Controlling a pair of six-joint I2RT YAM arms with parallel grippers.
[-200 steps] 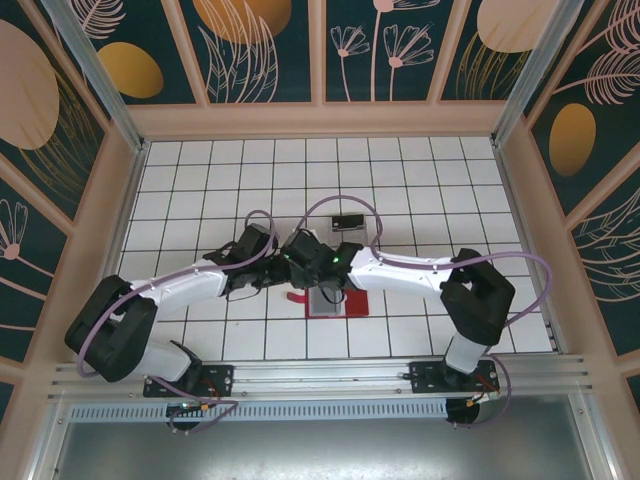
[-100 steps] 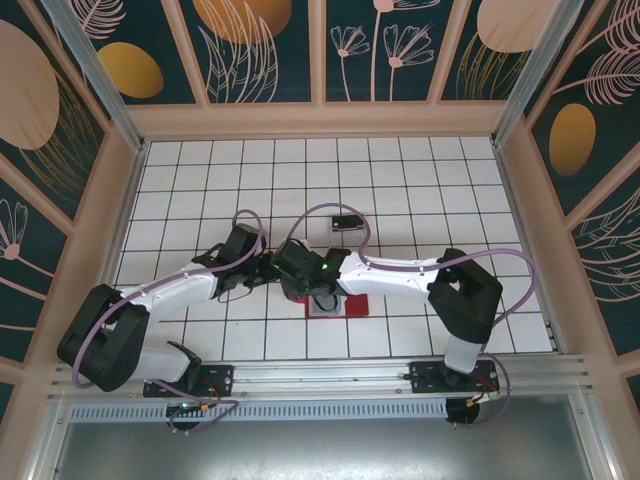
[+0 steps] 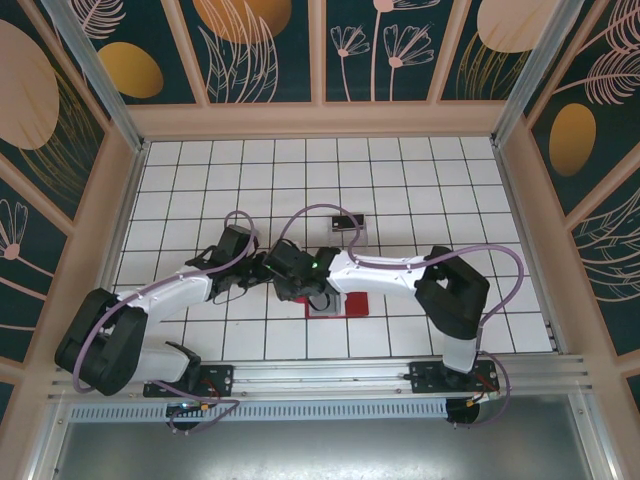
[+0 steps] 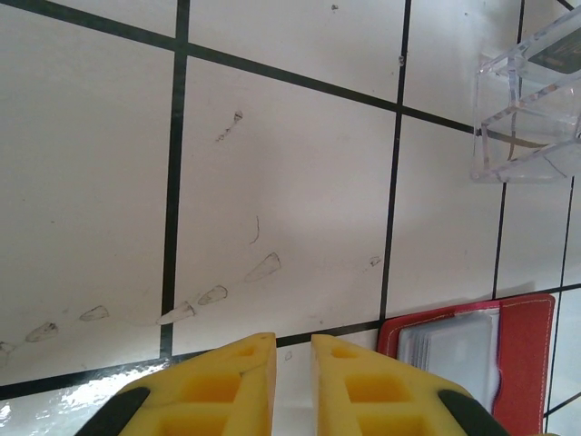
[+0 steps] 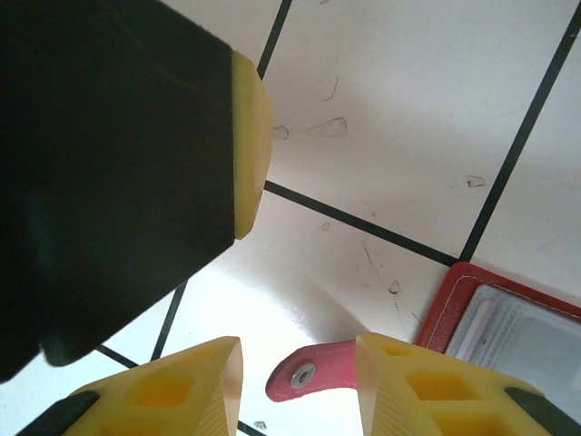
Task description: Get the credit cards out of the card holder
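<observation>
The desk (image 3: 200,180) was surfaced in white tiles with black grid lines, and small scuff marks (image 4: 195,309) were seen on it from the left wrist. It was enclosed by wood-framed walls (image 3: 270,40) painted dark teal with plant motifs, and a metal rail (image 3: 330,375) was fitted along the near edge. A clear plastic box (image 3: 348,224) stood behind the arms with a dark item inside; what it was could not be told.

The card holder (image 4: 522,354) lay open on the desk near the centre, partly covered by the right arm from above. Whether its sleeves (image 4: 449,350) held cards could not be told.

The left end effector (image 4: 292,341) was held with a narrow gap and nothing in it. The right end effector (image 5: 298,343) was held apart, with the red strap (image 5: 309,372) lying between its fingers.
</observation>
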